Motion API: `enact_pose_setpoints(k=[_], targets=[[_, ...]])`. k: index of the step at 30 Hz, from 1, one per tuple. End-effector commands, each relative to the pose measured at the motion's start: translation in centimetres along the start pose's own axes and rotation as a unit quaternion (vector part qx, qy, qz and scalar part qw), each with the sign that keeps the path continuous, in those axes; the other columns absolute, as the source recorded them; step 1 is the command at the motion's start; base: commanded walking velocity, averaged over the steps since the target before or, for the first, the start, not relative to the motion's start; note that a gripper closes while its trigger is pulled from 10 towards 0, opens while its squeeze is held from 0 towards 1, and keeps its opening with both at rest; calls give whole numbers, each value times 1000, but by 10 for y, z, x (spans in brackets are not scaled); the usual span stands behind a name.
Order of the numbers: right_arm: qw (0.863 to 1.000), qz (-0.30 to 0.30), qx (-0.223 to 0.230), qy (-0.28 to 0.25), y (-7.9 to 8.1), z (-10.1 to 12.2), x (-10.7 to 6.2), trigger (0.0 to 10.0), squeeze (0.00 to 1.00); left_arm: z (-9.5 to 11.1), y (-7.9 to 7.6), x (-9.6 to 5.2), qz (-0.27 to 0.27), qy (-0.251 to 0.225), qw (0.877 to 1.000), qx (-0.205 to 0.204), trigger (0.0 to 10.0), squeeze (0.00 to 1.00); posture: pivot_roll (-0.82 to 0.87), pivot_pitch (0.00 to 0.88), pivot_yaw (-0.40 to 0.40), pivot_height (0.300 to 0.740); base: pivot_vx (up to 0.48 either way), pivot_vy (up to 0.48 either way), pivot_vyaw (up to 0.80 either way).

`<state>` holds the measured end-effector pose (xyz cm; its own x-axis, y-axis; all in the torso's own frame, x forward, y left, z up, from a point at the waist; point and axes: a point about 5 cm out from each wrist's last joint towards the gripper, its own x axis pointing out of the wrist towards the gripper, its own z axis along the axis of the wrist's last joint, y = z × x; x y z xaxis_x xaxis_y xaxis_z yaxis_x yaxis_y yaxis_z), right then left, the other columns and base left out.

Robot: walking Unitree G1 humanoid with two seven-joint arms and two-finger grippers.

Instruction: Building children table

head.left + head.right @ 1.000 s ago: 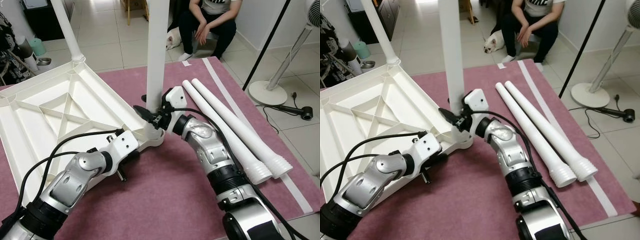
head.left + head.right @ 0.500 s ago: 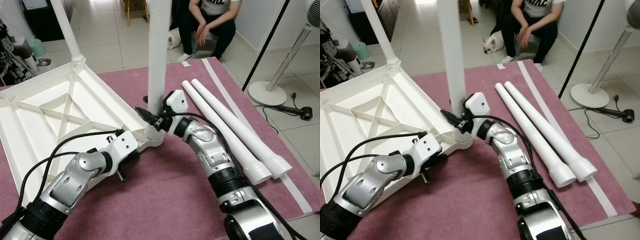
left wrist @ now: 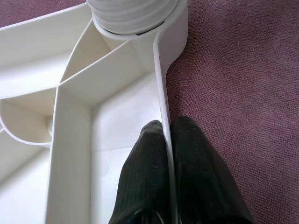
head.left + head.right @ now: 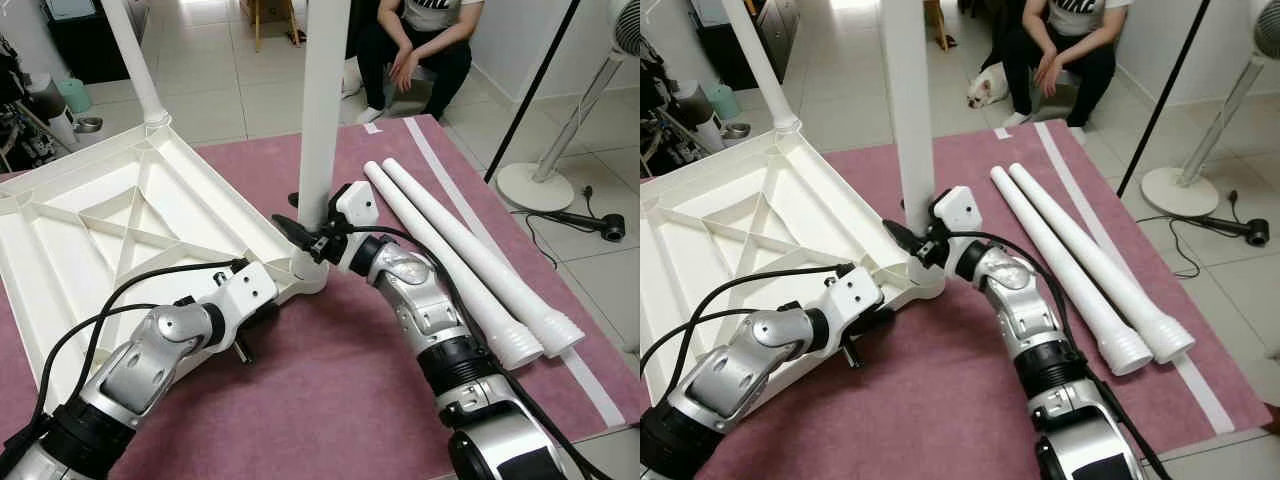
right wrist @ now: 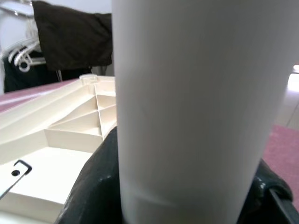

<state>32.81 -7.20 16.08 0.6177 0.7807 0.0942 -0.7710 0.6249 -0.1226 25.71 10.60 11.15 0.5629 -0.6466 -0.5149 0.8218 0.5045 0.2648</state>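
Note:
A white table top (image 4: 110, 225) lies upside down on the purple mat, its ribs facing up. One white leg (image 4: 135, 62) stands in the far corner socket. A second white leg (image 4: 322, 110) stands upright in the near corner socket (image 4: 310, 272), and my right gripper (image 4: 305, 232) is shut on its lower end. In the right wrist view that leg (image 5: 196, 107) sits between the black fingers (image 5: 96, 186). My left gripper (image 3: 167, 140) is shut on the table top's thin edge wall (image 3: 162, 93) beside that socket. Two loose legs (image 4: 460, 255) lie on the mat at the right.
A person (image 4: 415, 45) sits on a low seat beyond the mat, with a small dog (image 4: 987, 82) beside them. A standing fan (image 4: 560, 150) and a black cable (image 4: 590, 220) are at the right. Bottles and clutter (image 4: 45, 105) stand at the far left.
The held leg has tipped slightly, and my right gripper has shifted a little along with it. The left gripper stays on the edge wall.

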Motion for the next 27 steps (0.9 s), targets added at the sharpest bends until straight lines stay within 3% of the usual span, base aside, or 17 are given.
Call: enact_pose_setpoints(k=[1,5,8,15,27], targets=[[997,3,45,65,2,-27,-5,10000,0,-4,10,-5,32,20,999,21,10000,0,70,0,88,740,0,0,0],[996,-8,41,73,1,-28,-3,10000,0,-4,11,-5,34,19,999,20,10000,0,72,0,82,740,0,0,0],[994,-61,11,90,2,-34,-2,10000,0,-2,12,-6,40,16,999,16,10000,0,70,0,79,740,0,0,0],[988,-103,-36,111,8,-41,-1,10000,0,0,13,-4,41,12,999,17,10000,0,63,1,83,740,0,0,0],[974,-196,-46,106,17,-51,-7,10000,0,1,14,-2,43,11,999,18,10000,0,52,0,81,740,0,0,0]])
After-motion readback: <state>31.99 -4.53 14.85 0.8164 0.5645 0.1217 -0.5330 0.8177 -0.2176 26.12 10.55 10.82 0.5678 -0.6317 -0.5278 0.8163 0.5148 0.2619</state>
